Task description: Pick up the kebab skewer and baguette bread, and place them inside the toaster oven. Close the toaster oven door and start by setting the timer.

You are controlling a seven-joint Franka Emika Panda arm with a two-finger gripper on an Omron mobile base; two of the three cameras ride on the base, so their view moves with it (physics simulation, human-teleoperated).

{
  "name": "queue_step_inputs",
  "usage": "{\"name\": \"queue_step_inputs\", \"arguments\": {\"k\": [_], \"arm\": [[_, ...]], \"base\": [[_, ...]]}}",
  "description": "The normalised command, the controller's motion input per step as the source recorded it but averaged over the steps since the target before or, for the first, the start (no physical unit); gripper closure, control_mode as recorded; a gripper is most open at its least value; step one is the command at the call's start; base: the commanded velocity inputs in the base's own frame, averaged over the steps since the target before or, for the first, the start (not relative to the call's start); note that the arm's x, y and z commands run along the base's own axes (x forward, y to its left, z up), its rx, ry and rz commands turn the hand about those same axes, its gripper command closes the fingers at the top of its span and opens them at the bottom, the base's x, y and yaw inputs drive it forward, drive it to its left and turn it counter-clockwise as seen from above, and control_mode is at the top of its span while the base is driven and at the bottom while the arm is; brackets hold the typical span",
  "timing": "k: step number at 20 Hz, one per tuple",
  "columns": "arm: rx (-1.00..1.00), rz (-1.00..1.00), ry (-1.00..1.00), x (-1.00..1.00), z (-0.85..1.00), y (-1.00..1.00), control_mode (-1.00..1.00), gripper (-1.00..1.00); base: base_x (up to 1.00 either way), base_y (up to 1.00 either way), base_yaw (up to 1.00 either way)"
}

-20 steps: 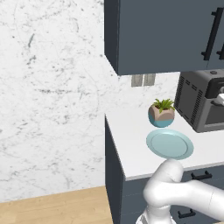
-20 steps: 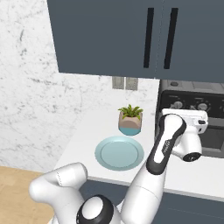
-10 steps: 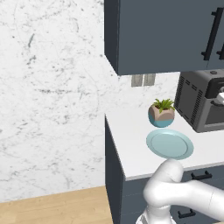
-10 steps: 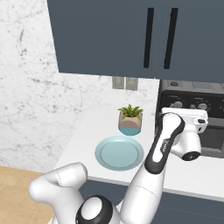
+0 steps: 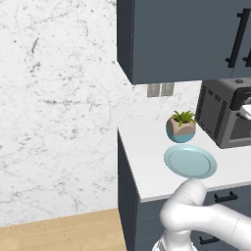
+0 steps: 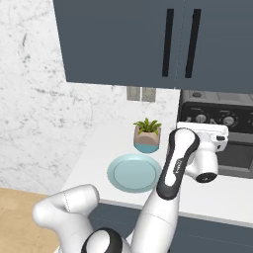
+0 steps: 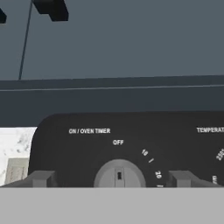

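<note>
The toaster oven [image 5: 219,117] stands on the counter at the right, under the dark blue wall cabinets. My gripper [image 7: 113,180] is open and faces the oven's control panel. Its two fingertips [image 7: 42,178] stand wide apart on either side of the grey timer knob [image 7: 119,174], which is labelled ON / OVEN TIMER and points at OFF. In the right base view my white hand [image 6: 206,144] hovers at the control strip of the toaster oven [image 6: 225,129]. The toaster oven door [image 6: 238,156] looks upright below that strip. The kebab skewer and baguette bread are out of view.
A light-blue plate [image 5: 190,162] lies bare on the white counter [image 5: 147,157] in front of a small potted plant [image 5: 181,126]. Dark blue cabinets [image 6: 148,44] hang low above the oven. A marble wall and a wall outlet [image 6: 141,93] lie behind.
</note>
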Motion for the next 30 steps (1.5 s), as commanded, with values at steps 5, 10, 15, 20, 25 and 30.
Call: {"name": "queue_step_inputs", "arguments": {"k": [5, 10, 15, 20, 25, 30], "arm": [[0.00, -0.04, 0.00, 0.19, 0.00, 0.02, -1.00, -1.00], [0.00, -0.02, 0.00, 0.34, 0.00, -0.14, -1.00, -1.00], [0.00, 0.00, 0.00, 0.03, 0.00, -0.26, -1.00, -1.00], [0.00, 0.00, 0.00, 0.00, 0.00, -0.34, -1.00, -1.00], [0.00, 0.00, 0.00, -0.02, 0.00, -0.14, -1.00, -1.00], [0.00, 0.00, -0.01, -0.02, 0.00, 0.00, -1.00, -1.00]], "base": [[0.00, 0.00, 0.00], [0.00, 0.00, 0.00], [0.00, 0.00, 0.00], [0.00, 0.00, 0.00], [0.00, 0.00, 0.00], [0.00, 0.00, 0.00]]}}
